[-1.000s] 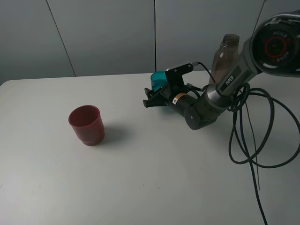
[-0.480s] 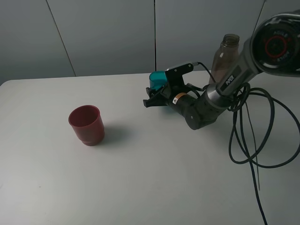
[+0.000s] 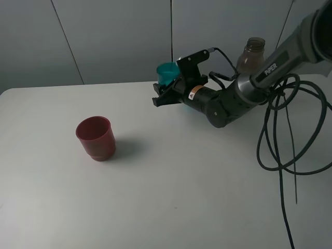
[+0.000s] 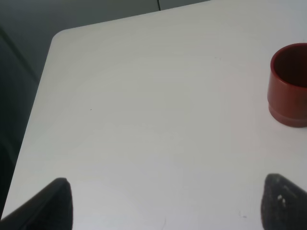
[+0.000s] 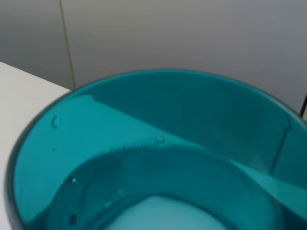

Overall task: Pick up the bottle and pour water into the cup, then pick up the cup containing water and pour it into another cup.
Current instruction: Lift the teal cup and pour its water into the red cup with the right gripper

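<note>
The right tool is gripping the cup, apparently holding water, above the tabletop; the bottle is standing behind; pouring into another cup is pending.

Right tool raised cup higher, shifted leftward.

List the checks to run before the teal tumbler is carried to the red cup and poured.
1. Right gripper shut on the small teal-blue translucent plastic tumbler: ok.
2. Water in tumbler: ok, visible in right wrist view.
3. Wide dark red translucent plastic cup upright, mouth open: ok.
4. White table between them bare: ok.
5. Left gripper open, apart from red cup: ok.
</note>
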You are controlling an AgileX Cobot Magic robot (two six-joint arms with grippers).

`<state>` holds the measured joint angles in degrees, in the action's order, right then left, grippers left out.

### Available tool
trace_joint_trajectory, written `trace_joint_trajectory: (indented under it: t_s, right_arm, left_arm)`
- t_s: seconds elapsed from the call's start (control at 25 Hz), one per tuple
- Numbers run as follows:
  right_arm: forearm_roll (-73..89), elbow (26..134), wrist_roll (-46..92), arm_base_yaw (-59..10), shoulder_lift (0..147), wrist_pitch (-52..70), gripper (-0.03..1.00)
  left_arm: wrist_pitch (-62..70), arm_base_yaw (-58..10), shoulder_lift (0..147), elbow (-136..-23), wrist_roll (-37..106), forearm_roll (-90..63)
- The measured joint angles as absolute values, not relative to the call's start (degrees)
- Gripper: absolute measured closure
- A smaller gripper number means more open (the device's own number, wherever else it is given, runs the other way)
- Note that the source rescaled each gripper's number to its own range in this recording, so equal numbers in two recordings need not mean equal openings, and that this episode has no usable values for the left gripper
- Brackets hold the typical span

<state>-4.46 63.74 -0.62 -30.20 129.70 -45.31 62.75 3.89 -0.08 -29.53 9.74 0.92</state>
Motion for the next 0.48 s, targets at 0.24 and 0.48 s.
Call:
trace_joint_trajectory:
  t_s: [0.24,0.48]
  right_arm:
    - [-10.46,65.40,-5.21,-31.06,127.64,-42.13,0.90]
    - [-12.57,68.39,-5.95,-34.54,127.64,-40.93,0.90]
  left_arm:
    - [62.75,3.89,-0.08,-29.53,9.74,0.92]
    - [62.75,3.89,-0.08,-29.53,9.74,0.92]
